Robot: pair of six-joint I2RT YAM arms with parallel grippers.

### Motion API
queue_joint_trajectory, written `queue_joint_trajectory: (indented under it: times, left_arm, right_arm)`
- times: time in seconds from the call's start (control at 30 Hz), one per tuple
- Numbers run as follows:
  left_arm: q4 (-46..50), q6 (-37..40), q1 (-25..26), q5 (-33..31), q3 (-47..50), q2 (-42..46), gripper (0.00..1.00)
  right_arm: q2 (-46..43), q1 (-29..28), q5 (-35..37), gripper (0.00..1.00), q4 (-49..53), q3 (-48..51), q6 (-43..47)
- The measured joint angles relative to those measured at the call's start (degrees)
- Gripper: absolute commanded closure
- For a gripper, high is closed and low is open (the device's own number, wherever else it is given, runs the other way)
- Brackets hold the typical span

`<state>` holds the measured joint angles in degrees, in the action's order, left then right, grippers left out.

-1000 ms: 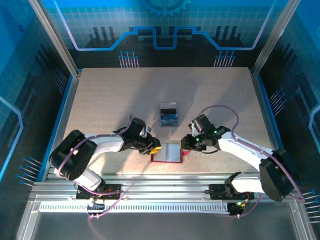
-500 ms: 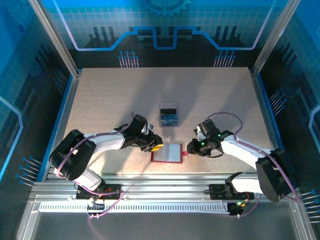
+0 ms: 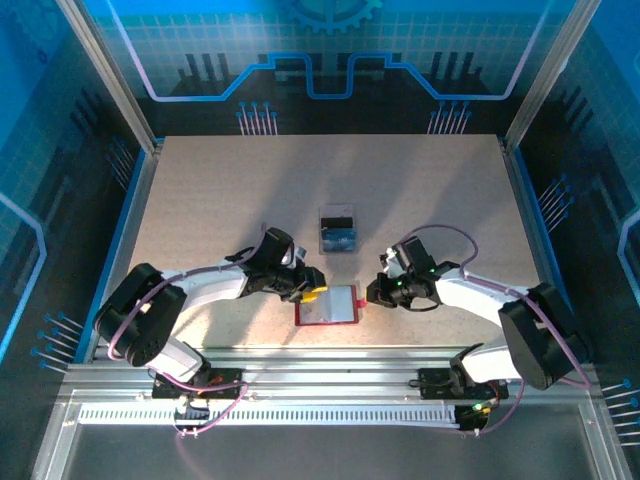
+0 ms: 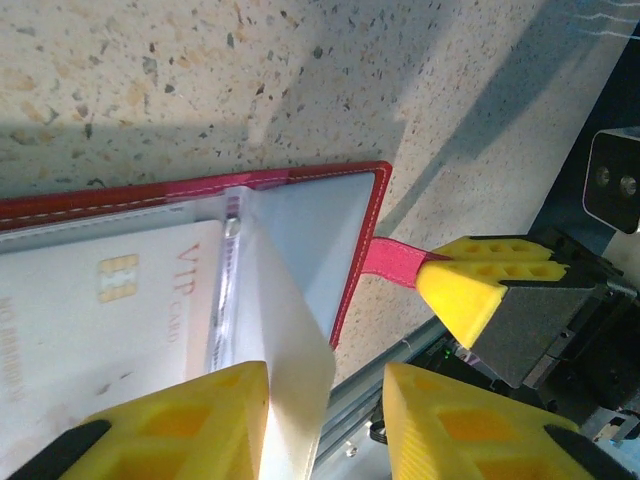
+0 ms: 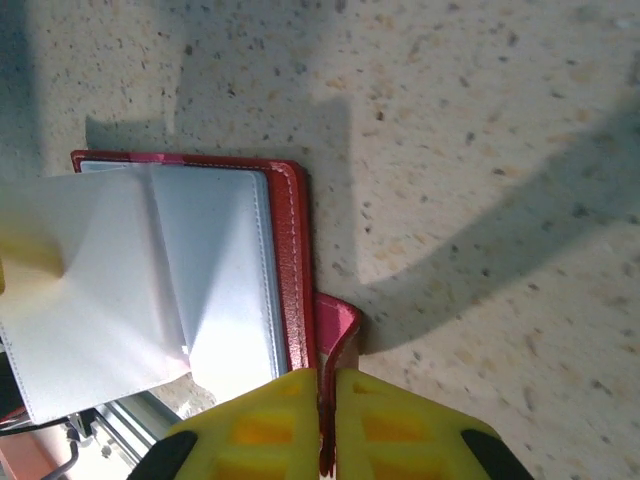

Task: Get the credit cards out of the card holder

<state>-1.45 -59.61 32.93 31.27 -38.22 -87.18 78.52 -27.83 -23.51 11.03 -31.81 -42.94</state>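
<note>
The red card holder lies open near the table's front edge. My right gripper is shut on its little red tab, fingers pinching it at the holder's right edge. My left gripper is at the holder's left side, jaws apart; a lifted pale pocket leaf rests against one finger, with a gap to the other. A pale card marked VIP sits in a pocket. A clear plastic box with black and blue contents stands on the table behind the holder.
The speckled tabletop stretches back and to both sides. A metal rail runs just in front of the holder. Blue enclosure walls border the table.
My right gripper has closed on the red tab and the holder has slid slightly left. My left jaws have widened a little beside the lifted leaf.
</note>
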Motion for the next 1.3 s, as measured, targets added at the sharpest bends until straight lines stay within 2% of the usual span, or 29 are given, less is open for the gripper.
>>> queue_joint_trajectory:
  times: [0.47,1.3]
  left_arm:
    - [0.3,0.1,0.1,-0.3,-0.3,0.0,0.45]
    - [-4.7,-0.5,3.0,-0.3,-1.8,-7.6,0.42]
  right_arm:
    - [5.9,-4.7,-1.2,0.91,-6.8,-0.9,-3.8]
    - [5.9,-4.7,-1.2,0.91,-7.3,-1.3,-3.8]
